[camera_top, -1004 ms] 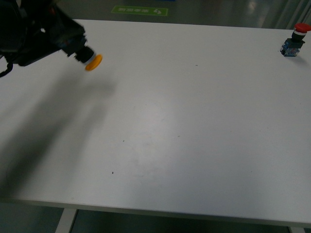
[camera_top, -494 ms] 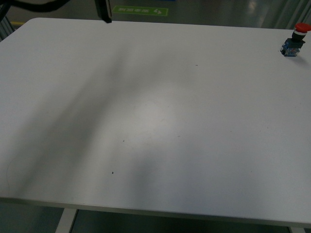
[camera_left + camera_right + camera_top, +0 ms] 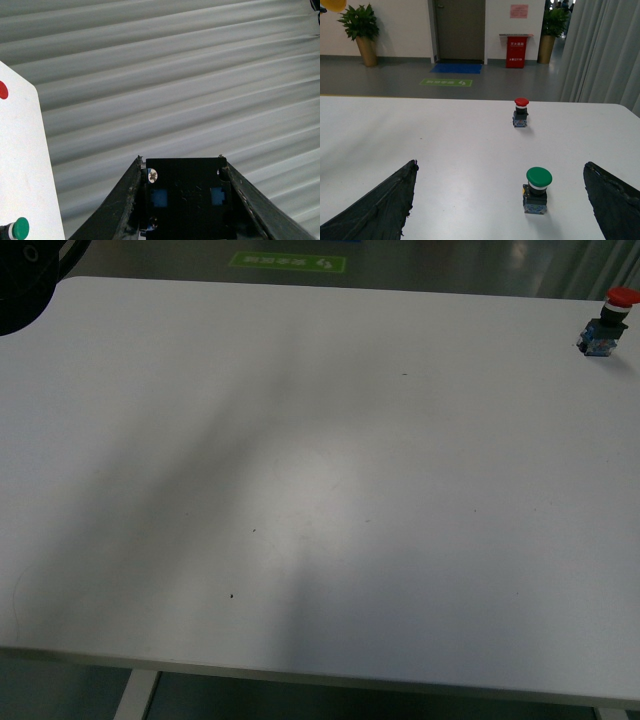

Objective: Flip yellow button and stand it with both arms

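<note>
In the left wrist view the yellow button (image 3: pixel 185 200) shows as a black block with two blue windows and a screw. My left gripper (image 3: pixel 181 164) is shut on it, with one dark finger against each side. Its cap is hidden there. A yellow-orange sliver (image 3: pixel 331 4) sits in the corner of the right wrist view, high above the table. In the front view only a dark bit of the left arm (image 3: pixel 25 280) shows at the top left. My right gripper (image 3: pixel 500 200) is open above the table, its fingers (image 3: pixel 385 200) wide apart and holding nothing.
A red-capped switch (image 3: pixel 608 320) stands upright at the table's far right corner, also seen as the red-capped switch (image 3: pixel 521 111). A green-capped switch (image 3: pixel 538 190) stands upright between the right gripper's fingers, touching neither. A grey ribbed curtain (image 3: pixel 175 75) fills the left wrist view.
The left arm has risen with the yellow button out of the front view. Two seconds ago it hung over the table's far left; now only a dark edge remains.
</note>
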You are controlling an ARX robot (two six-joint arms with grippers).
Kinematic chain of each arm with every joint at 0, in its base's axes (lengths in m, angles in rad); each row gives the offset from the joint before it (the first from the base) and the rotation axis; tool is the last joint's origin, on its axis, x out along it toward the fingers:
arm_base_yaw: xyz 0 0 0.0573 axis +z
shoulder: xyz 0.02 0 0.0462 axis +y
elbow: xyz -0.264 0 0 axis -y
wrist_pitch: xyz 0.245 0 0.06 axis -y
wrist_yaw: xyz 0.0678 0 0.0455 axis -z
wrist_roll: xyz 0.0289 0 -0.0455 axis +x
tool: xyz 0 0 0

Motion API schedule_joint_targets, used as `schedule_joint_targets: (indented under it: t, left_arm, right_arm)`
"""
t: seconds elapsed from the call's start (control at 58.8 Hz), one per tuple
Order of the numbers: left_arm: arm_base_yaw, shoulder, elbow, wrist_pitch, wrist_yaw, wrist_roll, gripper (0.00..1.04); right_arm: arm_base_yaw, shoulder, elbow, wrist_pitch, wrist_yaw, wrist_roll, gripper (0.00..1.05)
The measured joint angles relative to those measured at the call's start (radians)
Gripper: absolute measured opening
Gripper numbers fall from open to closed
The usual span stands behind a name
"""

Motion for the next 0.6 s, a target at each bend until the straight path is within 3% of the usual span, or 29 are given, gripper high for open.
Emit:
schedule_joint_targets:
  t: [0.596]
  left_arm:
    - [0.000, 0.002, 0.000, 0.000, 0.000, -0.011, 0.36]
  right_arm:
    - [0.000, 0.000, 0.000, 0.000, 0.000, 0.000, 0.97]
